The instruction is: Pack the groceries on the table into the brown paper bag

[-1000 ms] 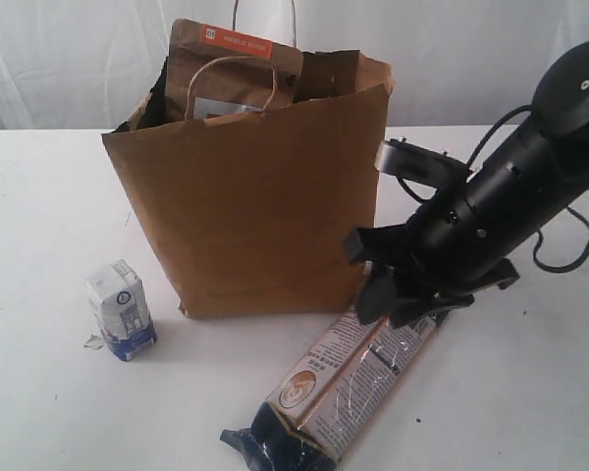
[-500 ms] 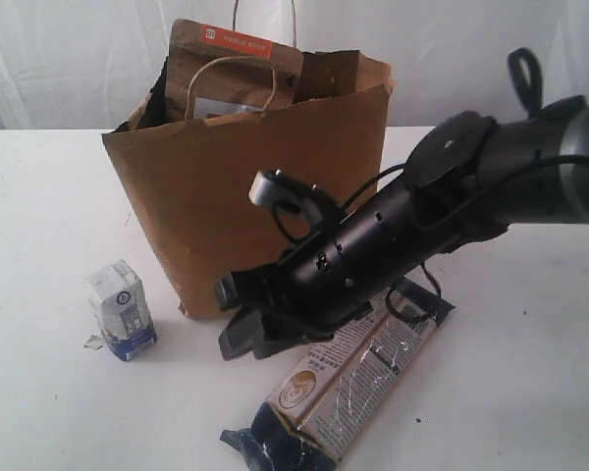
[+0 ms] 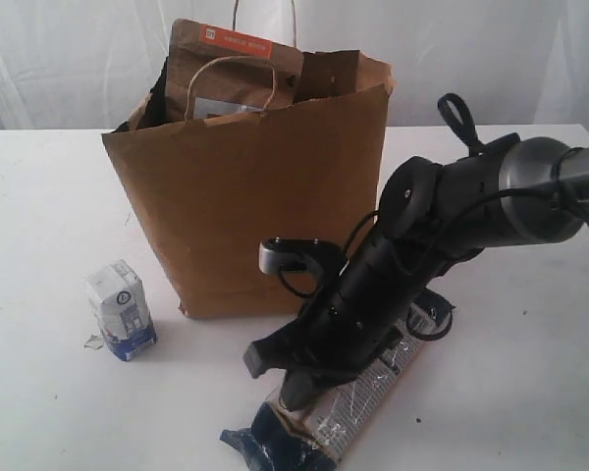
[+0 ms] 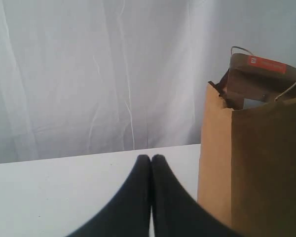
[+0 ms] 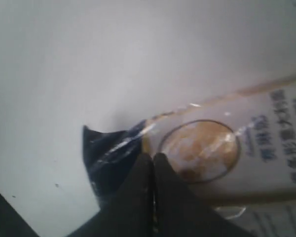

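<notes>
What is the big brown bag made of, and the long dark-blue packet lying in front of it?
The tall brown bag looks like matte kraft paper: creased walls, a ragged torn rim, twisted cord handles. The long dark-blue packet seems to be thin glossy plastic film: it crinkles and throws bright glints.

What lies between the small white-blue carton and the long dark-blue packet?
Only bare white tabletop separates carton and packet; the exterior view shows it.

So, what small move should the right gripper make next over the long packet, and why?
Probably open the right gripper. It is shut, poised over the long dark-blue packet near its dark end, and the packet lies flat on the table; shut like this, it cannot take hold.
</notes>
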